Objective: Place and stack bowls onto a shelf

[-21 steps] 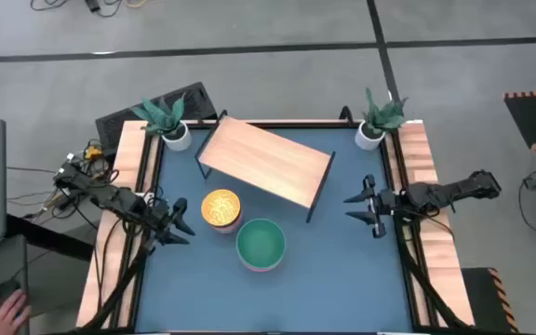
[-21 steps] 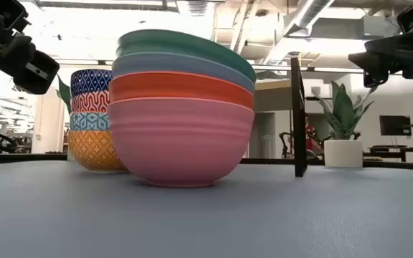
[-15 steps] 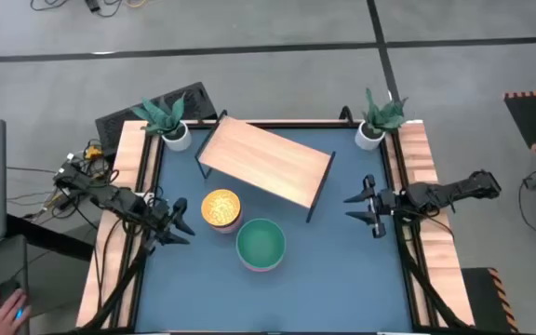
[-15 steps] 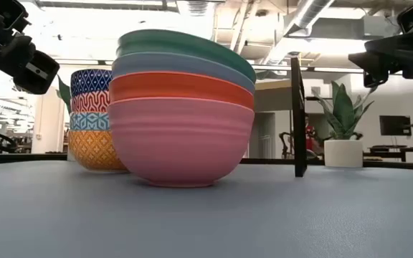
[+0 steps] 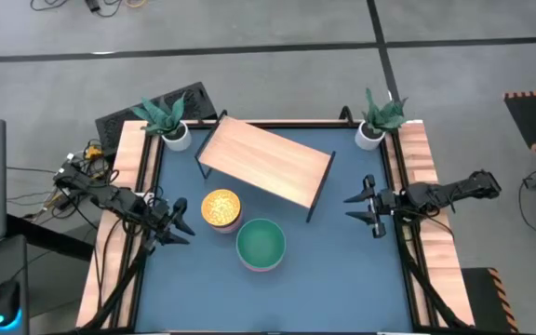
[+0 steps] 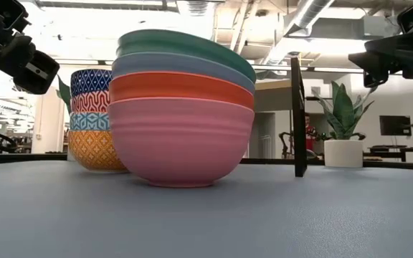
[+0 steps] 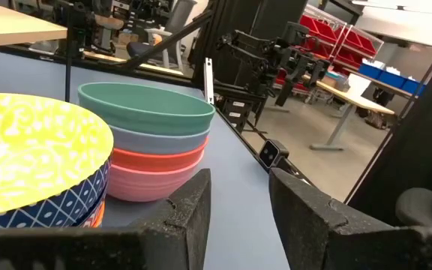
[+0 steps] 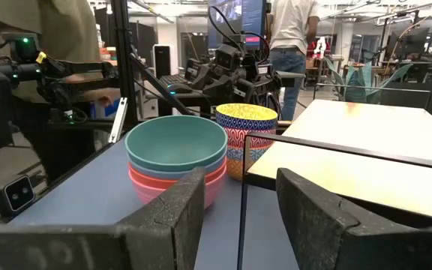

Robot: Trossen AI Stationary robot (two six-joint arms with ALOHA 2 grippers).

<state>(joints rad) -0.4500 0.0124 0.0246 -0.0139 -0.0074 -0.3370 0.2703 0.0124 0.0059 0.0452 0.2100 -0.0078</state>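
Observation:
A stack of larger plain bowls, green on top (image 5: 261, 244), then blue-grey, red and pink (image 6: 181, 140), rests on the blue table by the pink bowl's base. Beside it on the table's left stands a stack of smaller patterned bowls with a yellow one on top (image 5: 221, 208) (image 7: 28, 146). The wooden shelf (image 5: 266, 160) stands on black legs behind them, at a slant. My left gripper (image 5: 180, 221) hovers open at the left edge, left of the patterned stack. My right gripper (image 5: 366, 207) hovers open at the right edge, right of the shelf.
Two small white pots with green plants stand at the far corners (image 5: 173, 133) (image 5: 372, 133). Wooden side rails (image 5: 130, 177) run along both sides of the table. People stand in the room beyond the table (image 8: 295, 30). Bare blue surface lies near the front edge (image 5: 342, 279).
Neither arm nor bowl has moved. A person's hand at the high view's lower left corner has gone out of sight.

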